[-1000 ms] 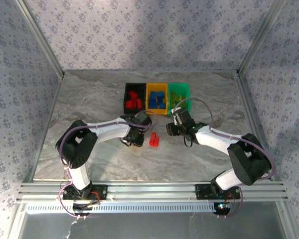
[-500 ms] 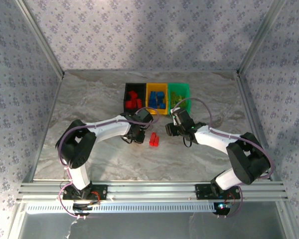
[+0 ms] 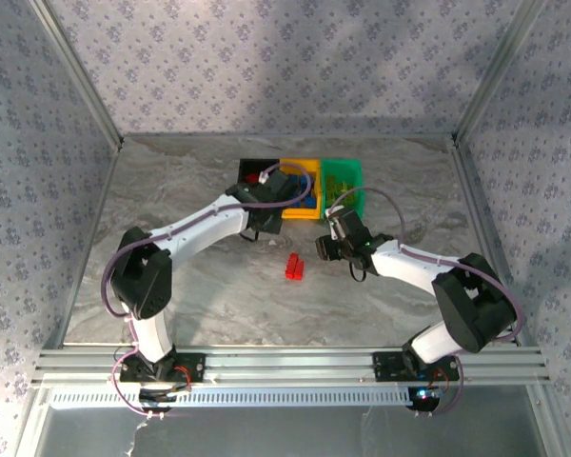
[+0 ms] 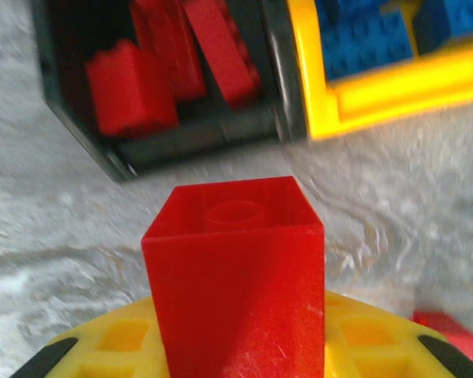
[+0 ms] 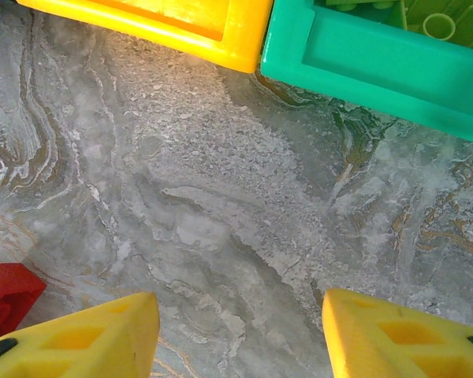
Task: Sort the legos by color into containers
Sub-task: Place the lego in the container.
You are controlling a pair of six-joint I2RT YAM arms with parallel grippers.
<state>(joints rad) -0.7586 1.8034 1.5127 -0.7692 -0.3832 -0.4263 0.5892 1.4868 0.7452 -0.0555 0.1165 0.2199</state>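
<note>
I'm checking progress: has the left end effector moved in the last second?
Yes. The left end effector went from beside the loose red bricks toward the black bin, reaching its near edge.

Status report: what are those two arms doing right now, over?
Left hand shut on small red plastic brick, just short of black plastic bin. Right hand open, empty, over grey marbled table. Other red bricks loose between arms.
</note>
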